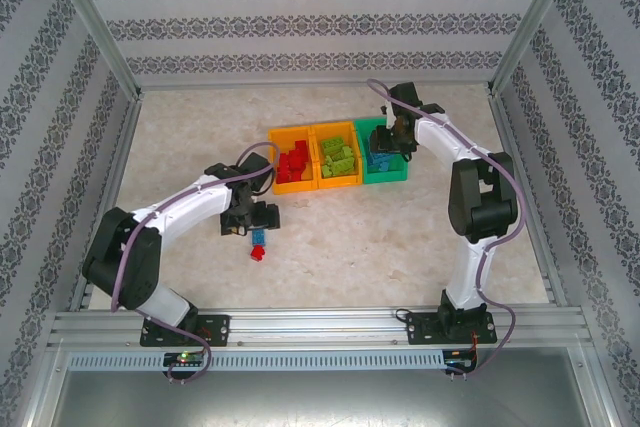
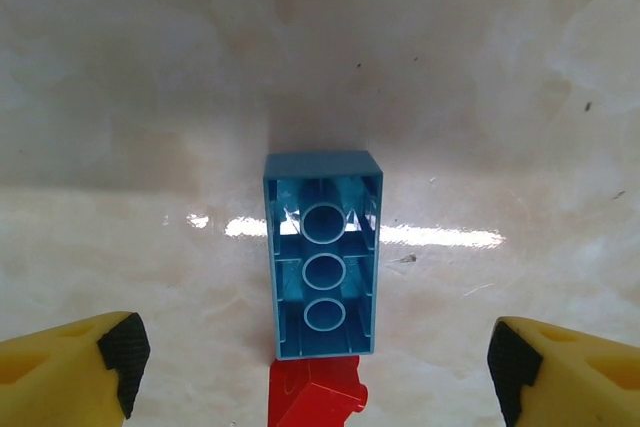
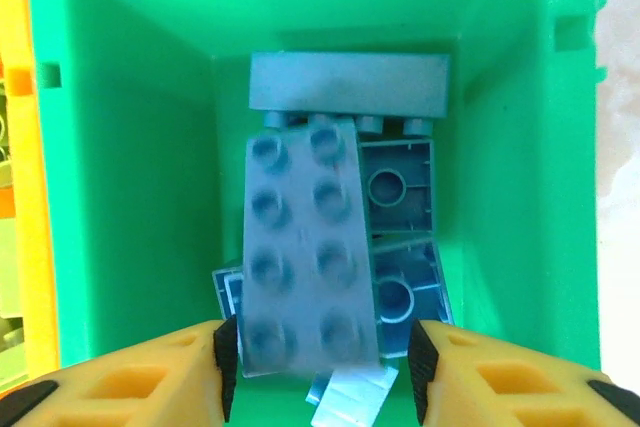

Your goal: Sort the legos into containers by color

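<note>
A blue lego [image 2: 322, 257] lies studs-down on the table [image 2: 500, 97], its near end touching a red lego [image 2: 318, 399], both well short of the bins. The left gripper [image 2: 312, 359] hovers over it with jaws spread wide and nothing in them, set to close across its narrow sides. The chief risk is that a low close would catch or shove the red lego as well, since the two touch; a grip on the near end alone could let the blue one swing. In the green bin [image 3: 130, 147] a second blue lego [image 3: 305, 247] leans studs-up on the blue pile, its near end between the pads of the right gripper [image 3: 322, 367]. Those jaws look slightly wider than it, with a slit at the right pad, so it reads as let go. If a pad drags on it as the arm lifts, it might tip out. In the top view the left arm reaches forward, wrist pointing down at the table; the right arm stands taller, forearm bent inward over the bin.
</note>
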Available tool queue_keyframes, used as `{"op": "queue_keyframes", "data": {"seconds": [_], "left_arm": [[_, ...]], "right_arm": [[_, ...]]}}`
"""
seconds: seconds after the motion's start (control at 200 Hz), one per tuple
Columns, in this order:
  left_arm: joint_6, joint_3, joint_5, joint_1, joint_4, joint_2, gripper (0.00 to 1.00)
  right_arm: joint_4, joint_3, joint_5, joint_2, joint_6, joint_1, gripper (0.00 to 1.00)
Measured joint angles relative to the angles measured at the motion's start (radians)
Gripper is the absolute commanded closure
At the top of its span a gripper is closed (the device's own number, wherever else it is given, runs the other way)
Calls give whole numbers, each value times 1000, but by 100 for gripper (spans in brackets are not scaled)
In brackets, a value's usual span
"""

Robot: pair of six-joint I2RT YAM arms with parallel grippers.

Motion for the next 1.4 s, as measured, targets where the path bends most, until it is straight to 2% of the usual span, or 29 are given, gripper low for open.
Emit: {"op": "queue_keyframes", "data": {"seconds": [0.105,0.215,0.37,0.43,0.555,0.694,0.844,0.954,1.399], "left_arm": [[-10,-16,18,-2,9,18,16],[-21,-34,36,-2,22,39,19],[-25,-35,47,-2,34,79,23],[-28,-35,47,-2,42,87,27],[-33,-35,47,-2,60,101,36],[-36,-35,51,-2,79,128,45],[-34,-32,42,-1,80,146,60],[-35,-28,39,-1,77,146,66],[-33,48,53,-21,88,149,68]], "right_arm": [[-5,3,-4,0,4,1,38],[-4,3,-7,-3,13,1,20],[4,-42,-3,-51,24,0,12],[12,-68,-3,-85,30,0,7],[29,-112,-3,-167,32,0,2],[53,-135,-3,-242,40,0,2],[66,-161,-3,-299,55,-2,2],[70,-190,-2,-331,58,-13,2],[87,-350,2,-450,77,-99,2]]}}
